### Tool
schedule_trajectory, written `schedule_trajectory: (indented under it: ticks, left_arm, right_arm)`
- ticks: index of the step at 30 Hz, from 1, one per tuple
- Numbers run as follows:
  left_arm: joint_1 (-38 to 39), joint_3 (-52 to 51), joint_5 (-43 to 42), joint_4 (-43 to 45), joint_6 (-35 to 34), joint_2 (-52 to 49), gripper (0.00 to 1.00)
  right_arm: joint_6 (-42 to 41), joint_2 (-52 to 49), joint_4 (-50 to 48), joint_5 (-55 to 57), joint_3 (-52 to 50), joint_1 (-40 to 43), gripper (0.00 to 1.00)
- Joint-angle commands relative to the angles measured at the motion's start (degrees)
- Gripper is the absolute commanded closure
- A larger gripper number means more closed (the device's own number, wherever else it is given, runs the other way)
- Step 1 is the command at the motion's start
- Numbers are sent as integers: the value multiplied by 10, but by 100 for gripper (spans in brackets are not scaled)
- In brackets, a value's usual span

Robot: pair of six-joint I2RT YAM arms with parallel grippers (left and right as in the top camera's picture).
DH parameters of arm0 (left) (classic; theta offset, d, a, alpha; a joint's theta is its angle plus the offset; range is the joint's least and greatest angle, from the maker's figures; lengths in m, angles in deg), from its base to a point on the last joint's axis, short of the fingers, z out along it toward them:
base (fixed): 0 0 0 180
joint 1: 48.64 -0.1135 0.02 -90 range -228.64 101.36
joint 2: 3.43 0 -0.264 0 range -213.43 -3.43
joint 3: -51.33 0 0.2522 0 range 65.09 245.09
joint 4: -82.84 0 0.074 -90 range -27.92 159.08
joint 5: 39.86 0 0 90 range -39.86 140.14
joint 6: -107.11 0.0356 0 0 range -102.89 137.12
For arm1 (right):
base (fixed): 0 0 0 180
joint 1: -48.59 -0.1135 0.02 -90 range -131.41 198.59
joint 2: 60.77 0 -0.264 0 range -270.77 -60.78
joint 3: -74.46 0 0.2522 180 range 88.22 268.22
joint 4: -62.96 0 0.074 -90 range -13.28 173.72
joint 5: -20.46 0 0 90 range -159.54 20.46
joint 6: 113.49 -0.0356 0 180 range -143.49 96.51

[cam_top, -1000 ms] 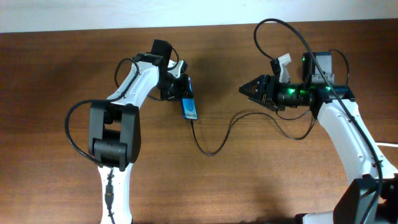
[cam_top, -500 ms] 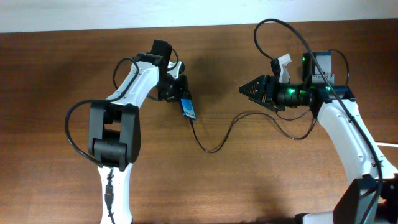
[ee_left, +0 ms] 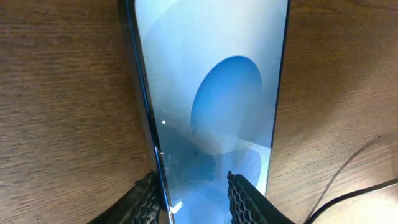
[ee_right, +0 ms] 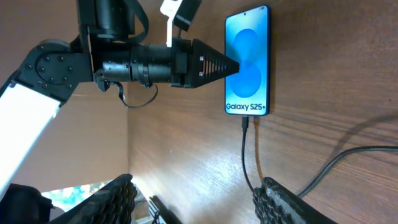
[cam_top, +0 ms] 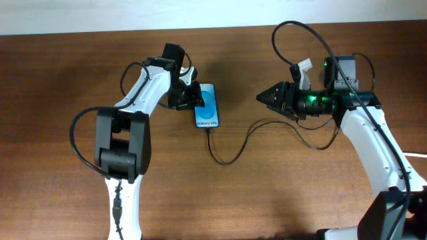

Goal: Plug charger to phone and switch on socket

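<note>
The phone [cam_top: 207, 108] lies flat on the wooden table with its blue screen up and black text near its lower end. The charger [cam_top: 230, 157], a thin black cable, is plugged into that lower end [ee_right: 246, 123] and loops across the table toward the right arm. My left gripper [cam_top: 195, 99] is at the phone's upper left. In the left wrist view its jaws [ee_left: 191, 180] stand apart, one finger [ee_left: 146, 199] at the phone's [ee_left: 211, 74] left edge and the other above the screen. My right gripper [cam_top: 261, 98] hovers open and empty to the right. The socket is out of view.
The table's far edge [cam_top: 213, 29] runs along the top of the overhead view. Black arm cables arch above the right arm [cam_top: 313, 37]. A short piece of white cord [cam_top: 417, 155] shows at the right edge.
The phone was held on its edge by my left gripper; it now lies flat, screen up. The left jaws have parted. The right arm has not moved.
</note>
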Motion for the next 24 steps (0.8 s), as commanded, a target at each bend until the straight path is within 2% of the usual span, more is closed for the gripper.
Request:
schedule_trajectory:
  ticks: [1,6,12,14,16,20,24]
  left_arm:
    - [2,3,20,-5,9,18,61]
    - [2,3,42,-11,9,18,53]
    - [-1,5,59,-13,9,21,53]
    - [-7,13,59,-23,9,28,53]
    - [-13,29,59,-40,10,40,53]
    - [-32,75,59,-69,23,96,52]
    - [-54,104,59,-71,23,178,51]
  right_arm:
    - [13,-1,2,5,3,2,34]
    - [24,-1,4,5,3,3,34]
    - [28,-1,4,5,3,3,34]
    - [53,0,4,8,5,3,34]
    - [58,2,13,43,10,3,34]
    - [75,17,43,108,38,2,34]
    - [118,36,132,163,116,3,34]
